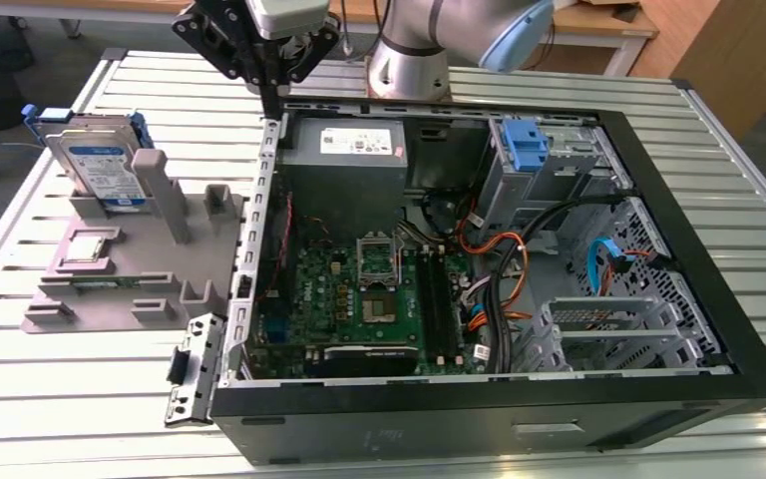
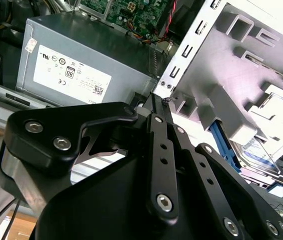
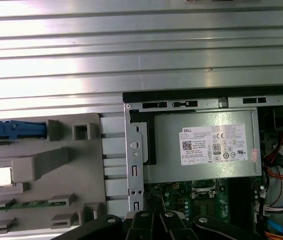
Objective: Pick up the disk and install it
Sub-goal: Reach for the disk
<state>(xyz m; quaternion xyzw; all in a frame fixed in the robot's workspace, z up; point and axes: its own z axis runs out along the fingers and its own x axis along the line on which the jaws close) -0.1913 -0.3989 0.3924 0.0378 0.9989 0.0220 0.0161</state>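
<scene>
One blue-framed silver metal disk [image 1: 97, 165] parked on edge; black pincer [image 1: 272, 103] closed on nothing at the case rim.

Disk stands upright at the far end of one grey plastic fixture [image 1: 131, 274], on the exterior view's left of the slatted metal desk [image 1: 37, 399], well apart from the pincer. Pincer hangs by the back corner of one open black computer case [image 1: 490, 424], over its perforated metal side wall [image 1: 264, 200]. A narrow strip of bare desk runs between fixture and wall. Wider bare slats lie beyond the fixture's outer edges. Inside the case, one grey power supply box [image 1: 343, 145] sits in the corner nearest the pincer. One blue plastic bracket [image 1: 523, 145] sits in the bay toward the exterior view's right. One small square silver chip [image 1: 87, 249] lies flat in the fixture.
</scene>
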